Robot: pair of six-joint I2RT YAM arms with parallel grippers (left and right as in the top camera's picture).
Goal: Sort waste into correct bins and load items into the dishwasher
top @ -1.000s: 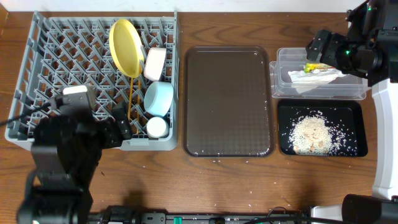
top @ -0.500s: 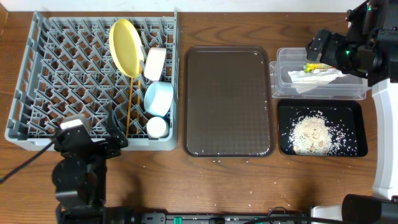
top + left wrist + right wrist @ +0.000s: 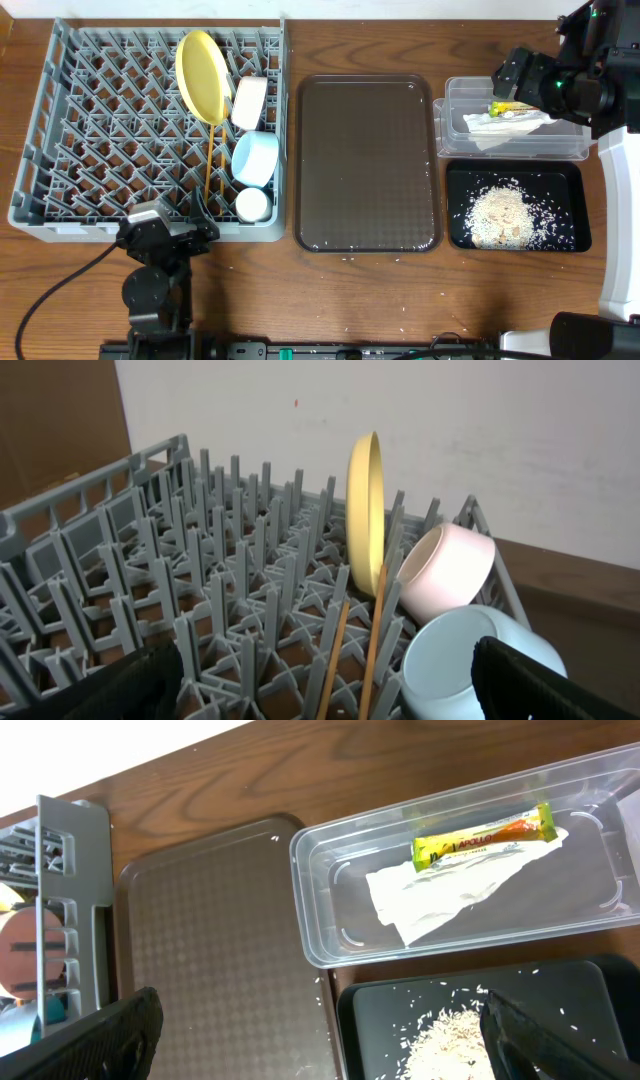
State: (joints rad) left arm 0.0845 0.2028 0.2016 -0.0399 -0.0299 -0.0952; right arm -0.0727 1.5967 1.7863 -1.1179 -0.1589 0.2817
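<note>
The grey dish rack (image 3: 100, 120) holds the yellow plate (image 3: 200, 75) on edge, the white bowl (image 3: 249, 102), the light blue bowl (image 3: 255, 158), the small white cup (image 3: 252, 204) and the chopsticks (image 3: 210, 165). My left gripper (image 3: 193, 228) is open and empty at the rack's front edge. Its wrist view shows the plate (image 3: 365, 510), white bowl (image 3: 450, 570), blue bowl (image 3: 450, 660) and chopsticks (image 3: 375, 630). The clear tub (image 3: 455, 140) holds the wrapper (image 3: 485, 835) and napkin (image 3: 450, 890). The black tray (image 3: 570, 180) holds rice (image 3: 500, 215). My right gripper (image 3: 515, 75) is open and empty above the tub.
The brown serving tray (image 3: 367, 160) lies between the rack and the bins, with nothing on it. A few rice grains lie on the table along its front edge. The right arm's white link reaches along the table's right edge.
My left arm has drawn back from above the rack's front left part toward the table's near edge and dropped lower. The right arm has not moved.
</note>
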